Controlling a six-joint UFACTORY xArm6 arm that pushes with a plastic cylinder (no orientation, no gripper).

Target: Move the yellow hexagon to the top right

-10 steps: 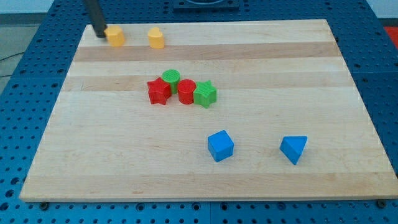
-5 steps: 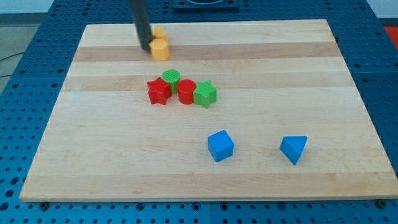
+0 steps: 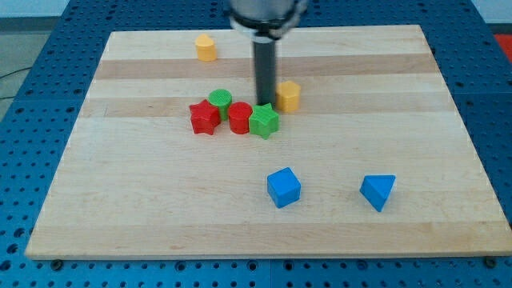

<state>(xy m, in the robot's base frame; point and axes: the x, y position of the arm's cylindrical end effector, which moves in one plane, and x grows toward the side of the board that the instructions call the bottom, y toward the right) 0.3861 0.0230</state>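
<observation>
No fingers on this rig, so nothing is released, clenched or grasping: just my tip [image 3: 263, 102], touching the left side of the yellow hexagon [image 3: 288, 95] mid-counter [image 3: 384, 88], just above the green star [image 3: 264, 122]. To do it well I'd get under-left of the hexagon and push up-right, clear of the cluster. Count: two yellow (other [image 3: 206, 48] top-left), two red, two green, two blue.

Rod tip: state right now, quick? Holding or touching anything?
No pincer, so nothing is held. My tip sits just left of the yellow hexagon, apparently touching it, directly above the green star.
</observation>
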